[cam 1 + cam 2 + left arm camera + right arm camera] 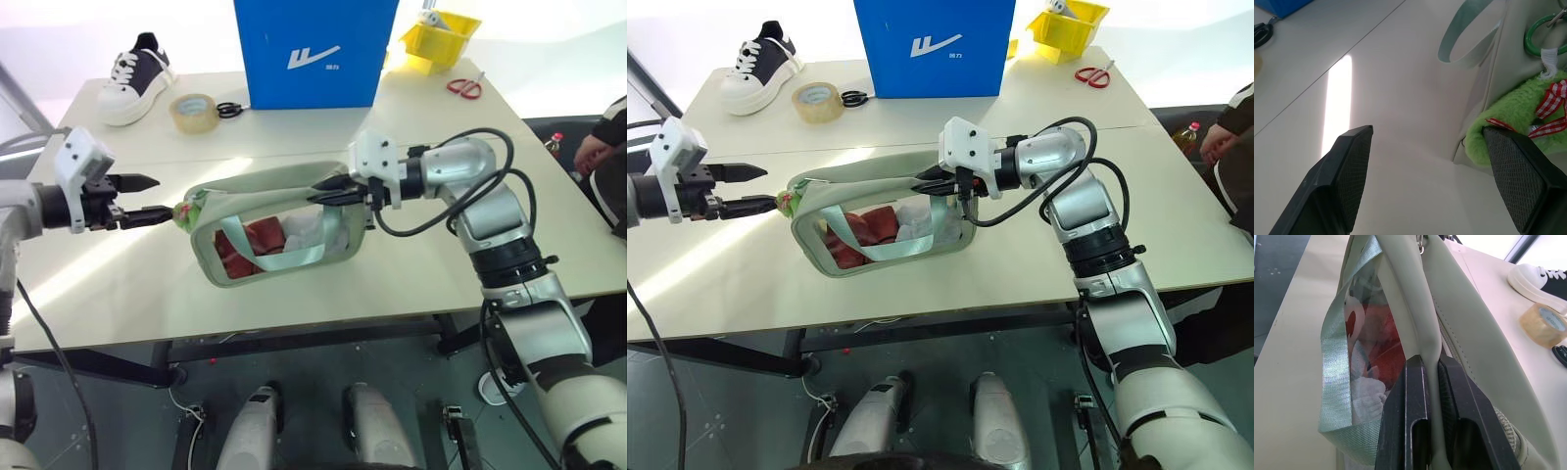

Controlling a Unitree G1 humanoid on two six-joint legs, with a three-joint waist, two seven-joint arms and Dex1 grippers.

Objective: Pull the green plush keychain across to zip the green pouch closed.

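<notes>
We see a white swoosh-like logo with tiny unreadable characters beside it on the blue box point(313, 49).

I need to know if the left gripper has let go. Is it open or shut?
Open. The left gripper has its fingers spread wide, with the keychain touching one finger, not clamped.

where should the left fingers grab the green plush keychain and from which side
Take the green plush keychain by its fuzzy body, below the ring and checked ribbon, coming in level from the robot's left. It hangs off the left end of the green pouch, facing the open left gripper, so one finger can likely pass each side. The right gripper already pinches the pouch's far end.
</notes>
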